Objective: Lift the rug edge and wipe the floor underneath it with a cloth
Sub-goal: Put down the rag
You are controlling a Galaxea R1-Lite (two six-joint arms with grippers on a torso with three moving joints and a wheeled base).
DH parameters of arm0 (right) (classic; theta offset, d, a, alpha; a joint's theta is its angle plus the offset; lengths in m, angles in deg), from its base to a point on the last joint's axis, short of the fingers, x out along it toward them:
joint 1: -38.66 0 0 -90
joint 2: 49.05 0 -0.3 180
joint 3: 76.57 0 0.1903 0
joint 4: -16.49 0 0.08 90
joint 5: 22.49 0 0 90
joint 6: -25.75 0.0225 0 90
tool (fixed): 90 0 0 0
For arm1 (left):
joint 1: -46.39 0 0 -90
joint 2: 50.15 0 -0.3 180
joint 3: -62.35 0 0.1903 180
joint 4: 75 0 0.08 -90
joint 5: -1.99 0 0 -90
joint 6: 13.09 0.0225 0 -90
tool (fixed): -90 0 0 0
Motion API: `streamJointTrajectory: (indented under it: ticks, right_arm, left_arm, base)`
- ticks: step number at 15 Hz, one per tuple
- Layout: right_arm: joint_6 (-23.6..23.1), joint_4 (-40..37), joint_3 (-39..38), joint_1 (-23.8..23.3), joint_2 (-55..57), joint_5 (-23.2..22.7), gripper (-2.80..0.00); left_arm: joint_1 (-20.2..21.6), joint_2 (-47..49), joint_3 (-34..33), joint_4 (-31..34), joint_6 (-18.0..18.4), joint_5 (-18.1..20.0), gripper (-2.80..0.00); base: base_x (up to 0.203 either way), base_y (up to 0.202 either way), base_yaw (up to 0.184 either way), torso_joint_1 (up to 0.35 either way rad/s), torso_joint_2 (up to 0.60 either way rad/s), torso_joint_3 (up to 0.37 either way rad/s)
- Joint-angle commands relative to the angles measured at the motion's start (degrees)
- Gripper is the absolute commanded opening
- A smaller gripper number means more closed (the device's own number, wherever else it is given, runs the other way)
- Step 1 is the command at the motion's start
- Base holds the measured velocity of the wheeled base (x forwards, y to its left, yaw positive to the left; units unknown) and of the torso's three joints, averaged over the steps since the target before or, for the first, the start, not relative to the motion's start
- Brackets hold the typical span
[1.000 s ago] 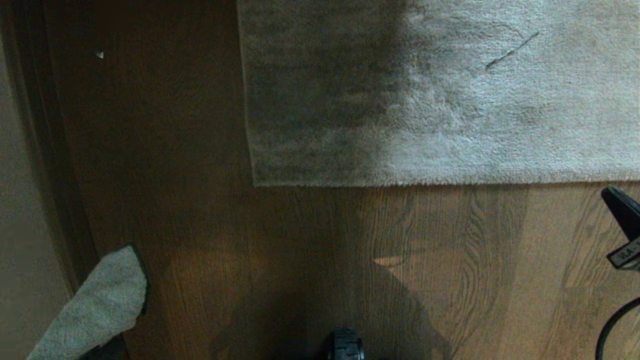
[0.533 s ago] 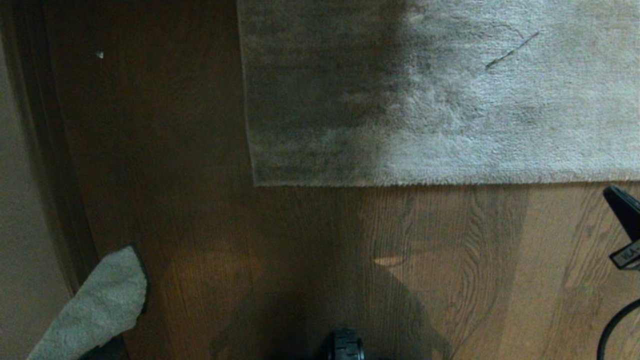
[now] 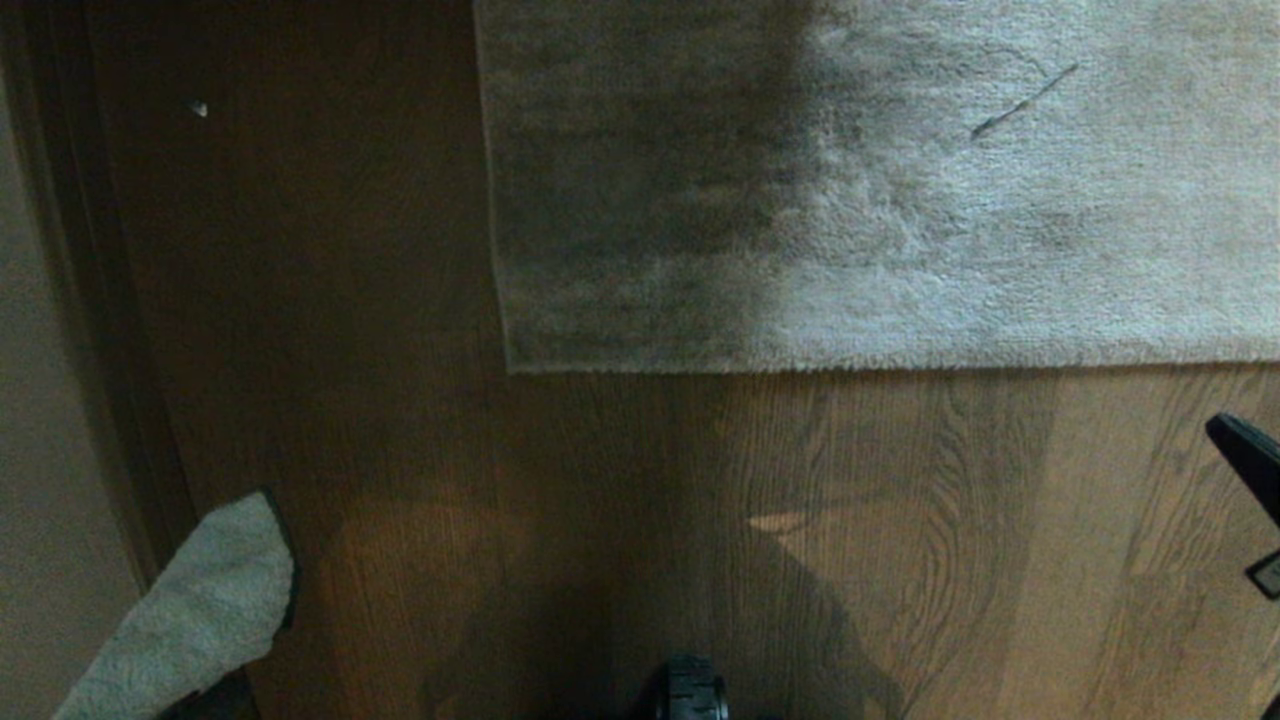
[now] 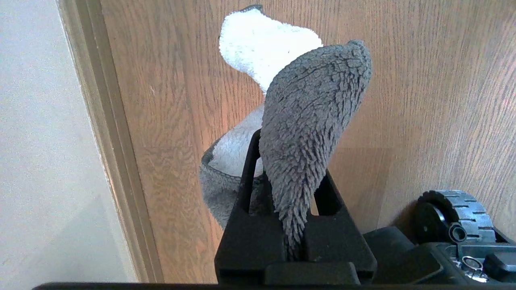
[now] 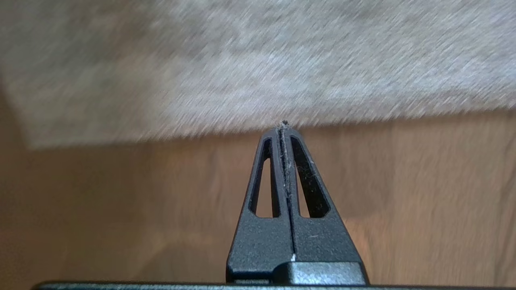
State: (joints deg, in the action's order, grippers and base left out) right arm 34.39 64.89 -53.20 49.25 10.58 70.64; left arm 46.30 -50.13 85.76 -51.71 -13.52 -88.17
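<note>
The pale plush rug (image 3: 900, 200) lies flat, and the rug edge (image 3: 850, 368) runs straight across to a corner (image 3: 510, 368). Brown wood-grain floor (image 3: 600, 500) lies in front of it. The small grey cloth (image 3: 190, 615) hangs at the lower left. In the left wrist view my left gripper (image 4: 290, 161) is shut on the cloth (image 4: 314, 100), which stands up between its fingers. My right gripper (image 3: 1250, 455) shows at the far right, above the floor and short of the rug edge. It is shut (image 5: 284, 129) with only lint between its fingers, and the rug (image 5: 258, 68) lies just ahead.
A pale wall with a dark baseboard (image 3: 100, 400) runs down the left side. A wheel of my base (image 4: 455, 217) sits on the floor beside the left gripper. A thin dark mark (image 3: 1025, 100) lies on the rug, and a white speck (image 3: 199, 108) on the floor.
My right gripper has drawn back from the rug edge toward the lower right of the head view. The cloth, the rug and the left arm have not moved.
</note>
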Motion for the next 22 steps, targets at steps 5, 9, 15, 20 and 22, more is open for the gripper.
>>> streamJointTrajectory:
  ticks: [5,9,15,20,22]
  right_arm:
    - [0.7,-31.2,0.0,0.1,-28.6,-3.2,-2.8]
    - [0.3,-51.6,0.1,0.3,-43.7,-5.2,-2.8]
    - [-5.3,-72.8,1.5,0.4,-43.5,-2.6,-2.8]
    - [-5.9,-73.4,0.8,0.5,-43.5,0.3,-2.8]
    - [-5.5,-73.1,0.7,0.5,-43.5,0.3,-2.8]
  left_arm:
    - [0.0,0.0,0.0,0.0,0.0,0.0,-2.8]
    - [0.0,0.0,0.0,0.0,0.0,0.0,-2.8]
    - [0.0,0.0,0.0,0.0,0.0,0.0,-2.8]
    - [0.0,0.0,0.0,0.0,0.0,0.0,-2.8]
    - [0.0,0.0,0.0,0.0,0.0,0.0,-2.8]
  base:
    - [0.0,0.0,0.0,0.0,0.0,0.0]
    - [0.0,0.0,0.0,0.0,0.0,0.0]
    - [0.0,0.0,0.0,0.0,0.0,0.0]
    - [0.0,0.0,0.0,0.0,0.0,0.0]
    - [0.0,0.0,0.0,0.0,0.0,0.0]
